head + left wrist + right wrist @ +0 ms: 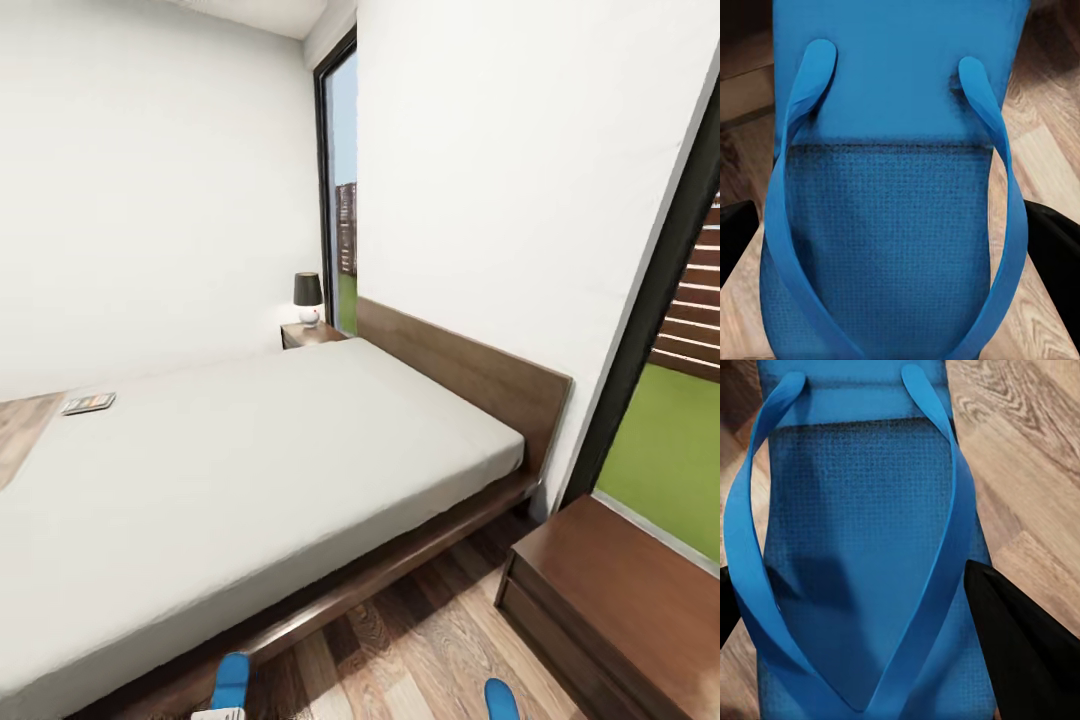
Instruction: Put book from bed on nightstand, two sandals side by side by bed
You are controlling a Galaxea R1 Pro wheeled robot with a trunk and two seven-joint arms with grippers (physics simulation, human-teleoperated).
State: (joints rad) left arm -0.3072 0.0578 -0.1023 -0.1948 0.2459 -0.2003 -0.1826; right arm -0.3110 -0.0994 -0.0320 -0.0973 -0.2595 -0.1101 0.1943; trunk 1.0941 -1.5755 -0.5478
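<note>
so the head view looks over the bed, pale mattress on a dark wood frame with the headboard against the white wall. the book lies flat on the mattress near its far left edge, well away from everything else. there's print on the cover but it's too small to read. the far nightstand sits in the corner beside the headboard with a little black-shaded lamp on it, and the near nightstand stands at lower right by the window.

both sandals poke in at the bottom edge over the plank floor: the left sandal close to the bed frame, the right sandal well apart from it.

on the wrist cams, the left end effector has dark fingers on either side of the left sandal, gripping it. the right end effector likewise clamps the right sandal. no brand or lettering on either sole or strap.
</note>
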